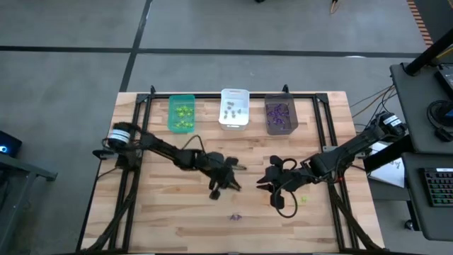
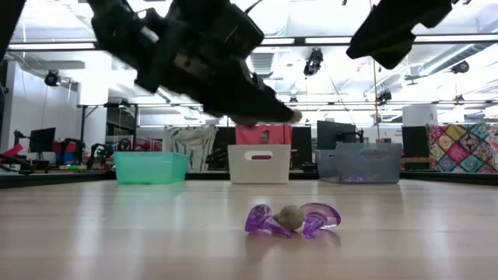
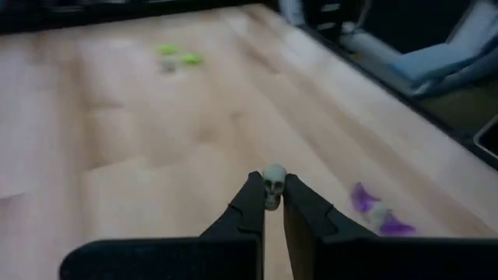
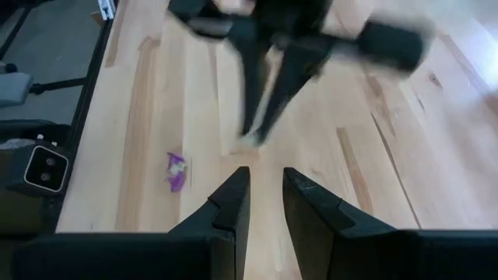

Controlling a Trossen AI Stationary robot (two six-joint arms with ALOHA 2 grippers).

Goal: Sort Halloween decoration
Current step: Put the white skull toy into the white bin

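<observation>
Seen from above: left arm stretched from the table's left edge toward the centre, left gripper [image 1: 228, 185] raised above the wood, fingers clenched on a small greyish skull trinket [image 3: 273, 185] pinched between the tips. Right arm reaching in from the right edge, right gripper [image 1: 274, 178] hovering near the middle, just beside the left one, fingers a narrow gap apart, nothing between them.

Near the front edge, alone on the boards: a purple trinket [image 2: 292, 219] with a greyish piece at its middle, lying flat, well apart from both grippers. A yellow-green trinket [image 1: 304, 199] close to the right gripper.

Along the far edge, three bins in a row: green bin [image 1: 181, 113] with yellow-green pieces, white bin [image 1: 234, 108] with greyish pieces, dark grey bin [image 1: 280, 115] with purple pieces. Bare wooden table [image 1: 170, 212] wide open between bins and arms, and across the front left.
</observation>
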